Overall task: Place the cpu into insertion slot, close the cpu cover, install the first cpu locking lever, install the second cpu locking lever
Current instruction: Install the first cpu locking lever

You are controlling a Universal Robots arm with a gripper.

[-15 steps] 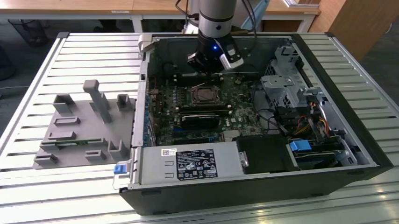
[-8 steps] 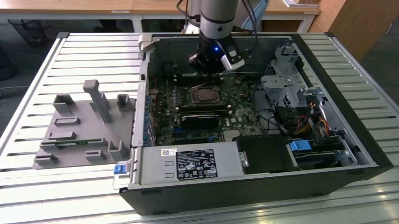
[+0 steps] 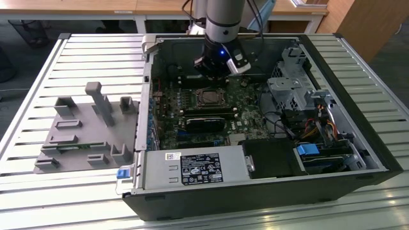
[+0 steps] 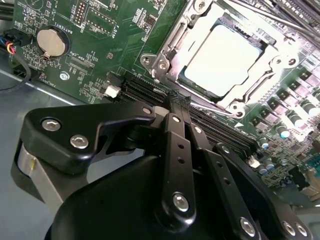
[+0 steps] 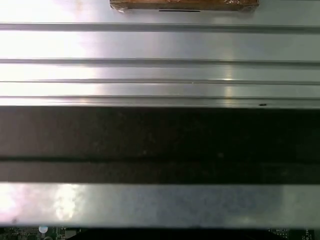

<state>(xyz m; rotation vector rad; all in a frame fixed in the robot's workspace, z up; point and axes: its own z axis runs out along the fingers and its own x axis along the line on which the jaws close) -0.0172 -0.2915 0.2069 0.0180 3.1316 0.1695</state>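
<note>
**CPU seated and cover down; jaws closed by the socket edge**

In the exterior view, the gripper (image 3: 216, 73) hangs inside the open computer case (image 3: 357, 139), low over the motherboard (image 3: 191, 108) and just beyond the insertion slot (image 3: 209, 97) on the far side. A grey fixture block (image 3: 83, 129) lies on the slatted worktop (image 3: 38, 191) towards the exterior view's left, well apart from the case.

In the second wrist view, the cpu (image 4: 222, 62) sits flat in the socket, its pale metal top showing through the square opening of the cpu cover (image 4: 172, 47), which lies down over it. The jaws are clenched together on nothing, their tips near the socket's edge, beside a thin lever rod (image 4: 212, 107). I judge the work to be at the locking levers; whether either is latched I cannot tell. Hooking the rod would call for fine alignment.

The first wrist view shows the worktop's slats and the case wall (image 5: 160, 140).
</note>
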